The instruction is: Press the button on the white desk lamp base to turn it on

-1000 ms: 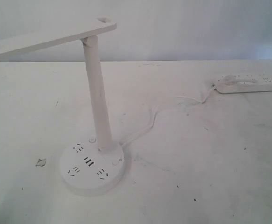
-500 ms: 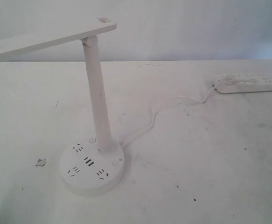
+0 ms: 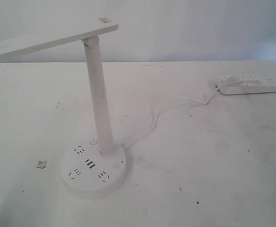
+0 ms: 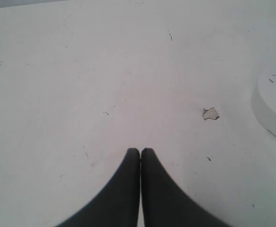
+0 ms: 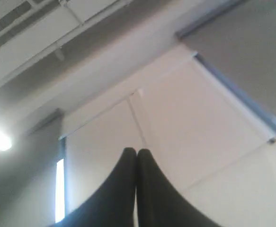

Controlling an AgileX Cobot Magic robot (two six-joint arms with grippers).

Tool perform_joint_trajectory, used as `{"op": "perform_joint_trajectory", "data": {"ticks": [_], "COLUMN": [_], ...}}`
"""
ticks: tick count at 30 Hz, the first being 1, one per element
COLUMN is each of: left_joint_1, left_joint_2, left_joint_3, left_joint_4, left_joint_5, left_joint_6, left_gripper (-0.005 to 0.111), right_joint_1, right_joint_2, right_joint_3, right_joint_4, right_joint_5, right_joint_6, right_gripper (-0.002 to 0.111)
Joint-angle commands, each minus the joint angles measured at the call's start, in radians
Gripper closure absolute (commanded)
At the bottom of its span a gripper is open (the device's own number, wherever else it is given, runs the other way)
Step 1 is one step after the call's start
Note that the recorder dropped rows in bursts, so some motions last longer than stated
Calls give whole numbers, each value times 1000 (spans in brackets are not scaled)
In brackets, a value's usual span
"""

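While the lamp base (image 3: 93, 171) sits at 7 o'clock on the surface (image 3: 213, 165), we see the left jaws and right jaws pressed together, pinching nothing.

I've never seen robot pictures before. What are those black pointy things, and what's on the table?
The pictures come from a robot with two arms. One camera watches the white table from outside; neither arm shows there. On it stand an all-white desk lamp with a round white plastic base, and a long white power strip. The other two cameras ride on the wrists. The black points are the left gripper, closed above the table, and the right gripper, closed and facing a ceiling. Both hold nothing.
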Motion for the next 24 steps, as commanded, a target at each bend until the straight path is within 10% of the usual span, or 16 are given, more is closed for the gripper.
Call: {"op": "perform_joint_trajectory", "data": {"ticks": [1, 7, 17, 24], "left_joint_1": [-7, -7, -7, -7], "left_joint_2": [-4, -4, -4, -4], "left_joint_3": [1, 1, 1, 1], "left_joint_4": [-4, -4, -4, -4], "left_joint_5": [1, 1, 1, 1], "left_joint_6": [-2, -2, -2, -2], "left_gripper": [107, 107, 107, 107], "right_joint_1": [-3, -3, 41, 253], "right_joint_2": [196, 467, 916, 1150], "right_joint_3": [-123, -218, -225, -225], "right_joint_4": [-379, -975, -1436, -1589], "right_joint_5": [19, -6, -260, -199], "right_joint_6": [324, 365, 676, 707], "right_gripper": [108, 108, 108, 108]}}
